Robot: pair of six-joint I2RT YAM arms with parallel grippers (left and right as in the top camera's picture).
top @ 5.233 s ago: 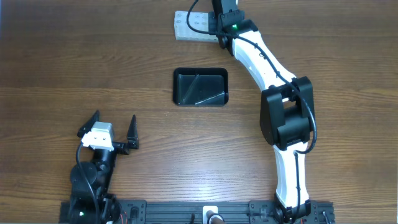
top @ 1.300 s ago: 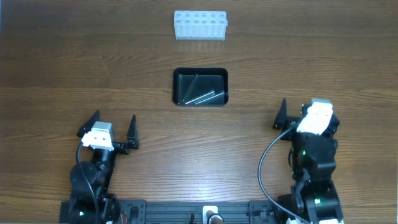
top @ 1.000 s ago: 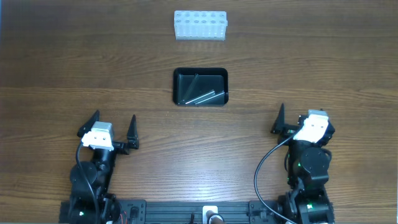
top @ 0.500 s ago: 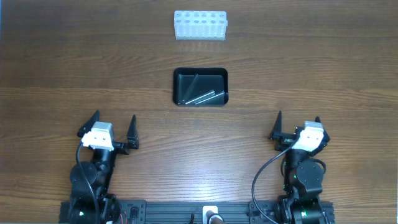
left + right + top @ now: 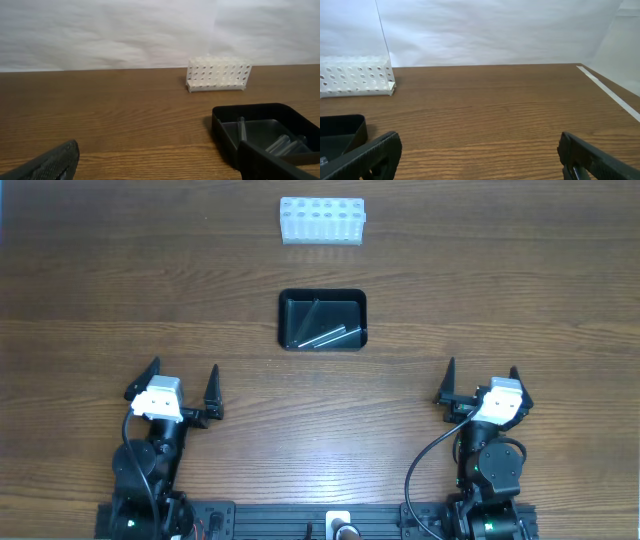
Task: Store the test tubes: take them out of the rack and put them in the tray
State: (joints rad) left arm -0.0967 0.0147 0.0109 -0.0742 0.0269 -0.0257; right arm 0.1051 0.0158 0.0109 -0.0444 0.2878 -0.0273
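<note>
Left gripper (image 5: 183, 368): I am seeing it parked low near its own base at the table's near left, its two black, wedge-shaped fingers spread wide apart and carrying nothing.
Right gripper (image 5: 482, 368): it is sitting at the near right by its base, its dark tapered fingers likewise splayed apart with only bare wood between them.
Rack (image 5: 322, 221): a white plastic block, long and rectangular, is standing at the far edge of the table; I am looking at rows of small round holes across its top and its side wall.
Tray (image 5: 322, 293): a black, glossy, shallow rectangular dish with rounded corners is lying mid-table, between the rack and the arms and well apart from both grippers.
Test tubes (image 5: 325, 336): a few slim, clear cylinders are lying on the tray's floor at a slant, two side by side and one angled more steeply just beside them.
Table (image 5: 150, 280): I am working over brown wood with long, fine grain running left to right and a smooth, matte look.
Backdrop (image 5: 100, 30): a plain white sheet is hanging behind the rack.
</note>
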